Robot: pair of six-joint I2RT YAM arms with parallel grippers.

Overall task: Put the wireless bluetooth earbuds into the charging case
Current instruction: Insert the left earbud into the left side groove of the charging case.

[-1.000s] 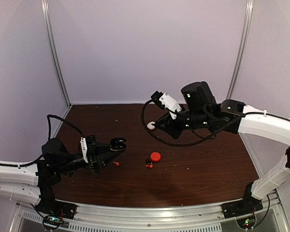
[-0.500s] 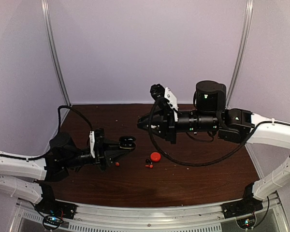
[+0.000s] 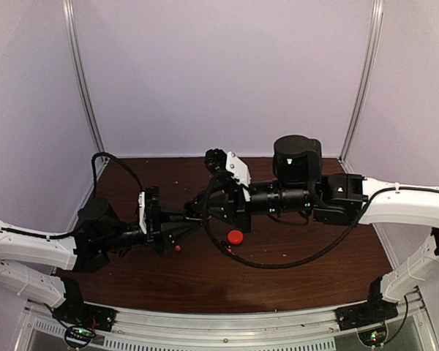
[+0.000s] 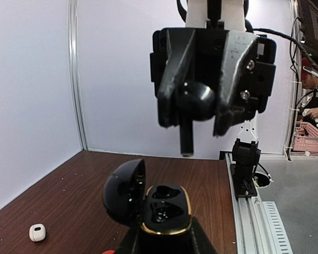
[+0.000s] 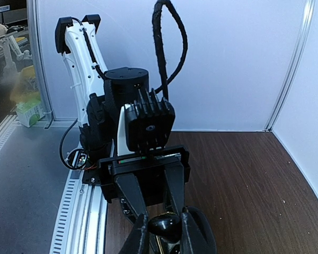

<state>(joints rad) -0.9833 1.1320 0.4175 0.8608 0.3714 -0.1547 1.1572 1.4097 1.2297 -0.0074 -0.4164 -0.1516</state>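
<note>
- the black case [image 4: 167,209] is grasped at its base by the left gripper [image 4: 167,241], which is clamped on it from both sides; the case is held above the table [image 3: 300,270].
- the lid of the case is hinged open to the left in the left wrist view, and two hollow seats inside a gold rim are seen.
- a black earbud [image 4: 193,99] is pinched between the fingers of the right gripper [image 4: 195,120], which is clenched on its rounded head.
- the earbud is held directly above the case and apart from it, with its stem pointed down towards the open seats.
- a red case [image 3: 235,237] is seen on the table just to the right of the black case in the top view.
- a red earbud [image 3: 178,248] is seen on the table near the black case, on the side towards the arm bases.
- a small white rounded item [image 4: 37,232] is seen on the table well apart from the black case, to its left in the left wrist view.
</note>
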